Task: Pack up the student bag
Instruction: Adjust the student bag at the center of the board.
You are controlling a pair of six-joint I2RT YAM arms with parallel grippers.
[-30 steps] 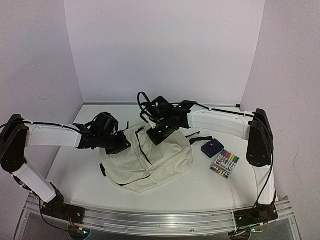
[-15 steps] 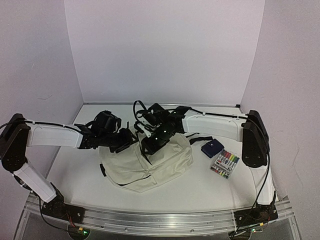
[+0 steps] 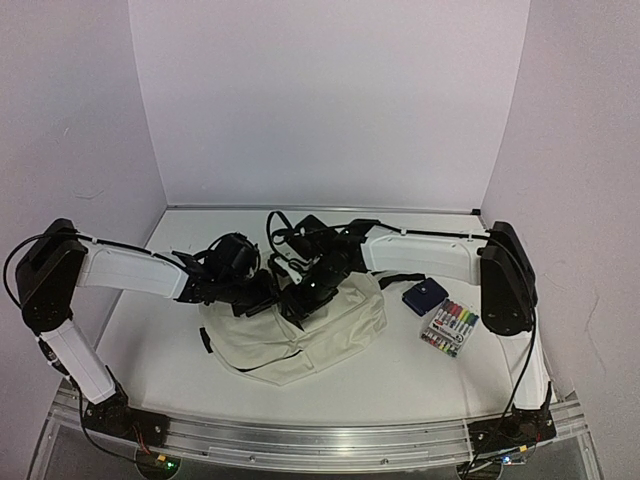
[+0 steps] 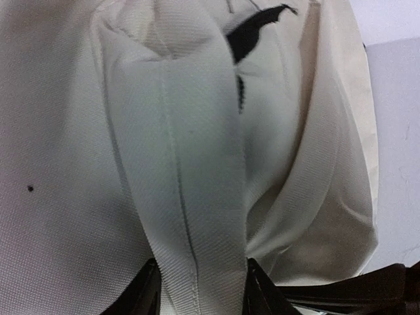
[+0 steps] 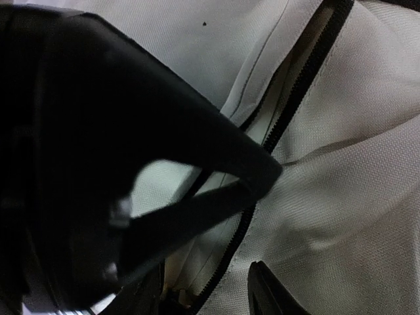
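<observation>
Rail (image 3: 320, 436) of bare metal runs along the bottom edge of the overhead frame, with the arm bases (image 3: 110, 415) bolted at its lower left and lower right corners. Just above it the white table (image 3: 150, 340) carries the student bag (image 3: 320, 335), a cream fabric heap lying flat at lower centre. To the right of the bag, and apart from it, sits a clear pack of coloured markers (image 3: 450, 328).

Both arms (image 3: 130, 270) extend inward and meet over the upper left part of the bag, at the middle of the frame. The left gripper (image 4: 200, 292) is closing on a raised fold of the cream cloth. In its wrist view the ridge, with a stitched seam down it, fills the gap between the two dark fingers (image 4: 141, 298) at the bottom edge.

The right gripper (image 5: 203, 295) has its jaws apart. Its fingertips sit at the bottom of its wrist view on either side of the black zip (image 5: 298, 82), which runs diagonally to the upper right. A large blurred black shape fills the left half of that view.

Just above and left of the markers lies a small navy pouch (image 3: 425, 297). Pale walls (image 3: 330, 100) close the top of the frame.
</observation>
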